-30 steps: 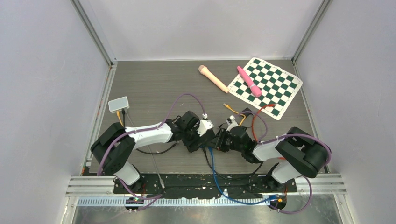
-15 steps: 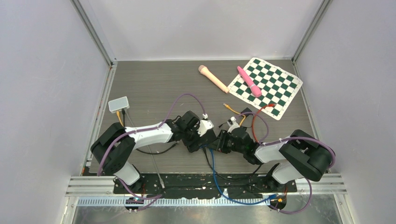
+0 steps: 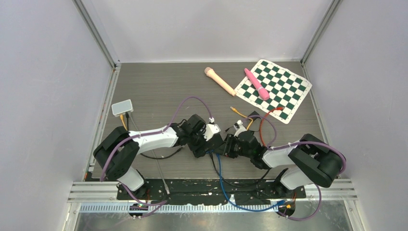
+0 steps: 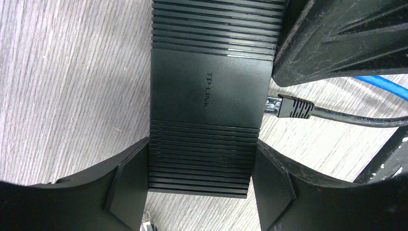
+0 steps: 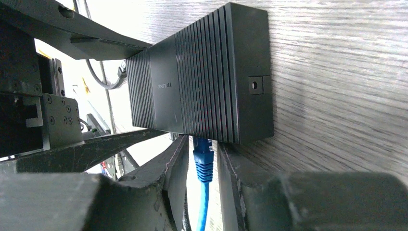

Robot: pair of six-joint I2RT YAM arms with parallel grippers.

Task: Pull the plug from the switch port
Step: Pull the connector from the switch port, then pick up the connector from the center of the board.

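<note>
Left hand [image 4: 199,147] clamps the switch [image 4: 208,91] by its sides on the tabletop [image 4: 72,72]. Right hand [image 5: 204,148] is narrow around the blue plug [image 5: 203,162]; contact unclear. Grip firmly, then pull straight back toward the wrist.

Black ribbed TP-LINK switch [image 4: 209,96] fills centre frame, flat on wood-grain table [image 4: 72,86]. Left gripper [image 4: 202,185] clamps it low in frame: fingers [image 4: 127,185] press both long sides. Black plug [image 4: 294,108] seated in port on switch's right side; its black cable [image 4: 356,118] exits right. Scuffed black wedge [image 4: 337,38] upper right, touching switch edge. Blue cable [image 4: 382,86] just below the wedge.
</note>
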